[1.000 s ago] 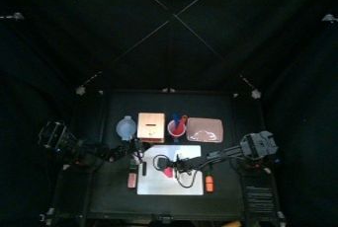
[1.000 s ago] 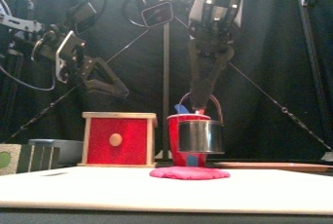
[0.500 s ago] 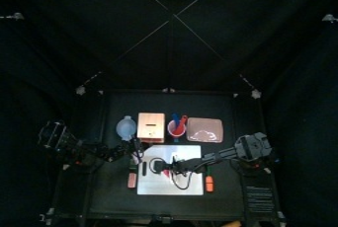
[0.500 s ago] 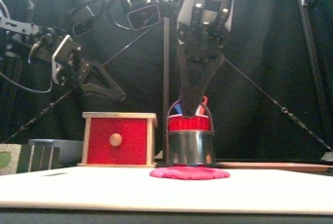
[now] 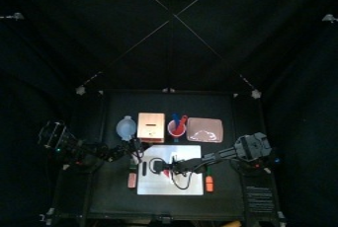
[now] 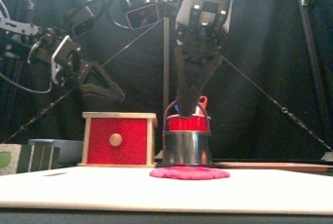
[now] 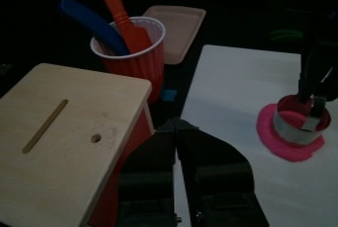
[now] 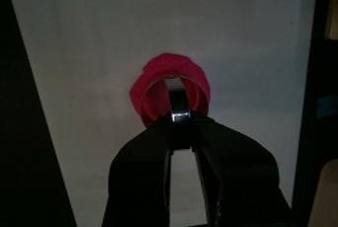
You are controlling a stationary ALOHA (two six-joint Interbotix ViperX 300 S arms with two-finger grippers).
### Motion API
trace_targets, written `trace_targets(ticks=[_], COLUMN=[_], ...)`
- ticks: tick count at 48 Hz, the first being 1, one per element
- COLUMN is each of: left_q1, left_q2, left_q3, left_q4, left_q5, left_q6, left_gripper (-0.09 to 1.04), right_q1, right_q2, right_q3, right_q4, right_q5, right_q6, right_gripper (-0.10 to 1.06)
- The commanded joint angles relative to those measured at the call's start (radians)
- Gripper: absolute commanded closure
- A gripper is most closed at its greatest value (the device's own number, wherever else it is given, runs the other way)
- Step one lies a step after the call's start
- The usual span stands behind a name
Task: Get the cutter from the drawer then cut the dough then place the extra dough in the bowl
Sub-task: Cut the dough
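**A:** Where is the cutter [image 6: 186,148]?

**B:** Straight below the right gripper [image 8: 176,124], standing upright on the red dough [image 6: 190,173], which lies flat on the white board [image 7: 231,93]. That gripper is closed on the cutter's flat metal handle, pinching it from above.

**A:** So the dough is under the gripper too?

**B:** Directly under it, and it spreads out past the cutter's rim all round. From the front the rim meets the top of the dough. I can't tell whether it has gone through to the board.

**A:** What does the next move turn on?

**B:** On that vertical line, I'd judge. Gripper, handle, cutter and dough are stacked one over the other, with the cutter's axis upright. Pressing or lifting should run along that line. A tilt would likely cut unevenly or drag the dough.

**A:** And the left gripper [image 7: 179,127]?

**B:** It hangs well off to the side of the right one, near the wooden box [image 7: 66,122]. Its jaws look closed on nothing.

**A:** Which arm takes the scrap?

**B:** The blue-grey bowl [image 5: 126,127] lies beyond the box, on the left gripper's side, well apart from the right gripper. So the left is nearer the bowl and the right is nearer the dough.
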Motion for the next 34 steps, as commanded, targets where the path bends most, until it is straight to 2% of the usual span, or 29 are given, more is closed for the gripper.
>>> trace_targets(ticks=[1, 25, 34], left_q1=[0.003, 0.002, 0.002], left_q2=[-0.005, -0.005, -0.005], left_q3=[-0.011, -0.011, -0.011], left_q4=[-0.002, -0.006, -0.006], left_q5=[-0.006, -0.003, 0.000], left_q6=[0.000, 0.000, 0.002], left_gripper=[0.58, 0.58, 0.58], right_q1=[-0.002, -0.008, -0.014], right_q2=[-0.018, -0.002, -0.003], right_q3=[-0.006, 0.018, 0.015], right_q4=[-0.003, -0.012, -0.018], right_q5=[-0.005, -0.020, -0.025], right_q6=[0.000, 0.014, 0.014], right_gripper=[0.45, 0.45, 0.40])
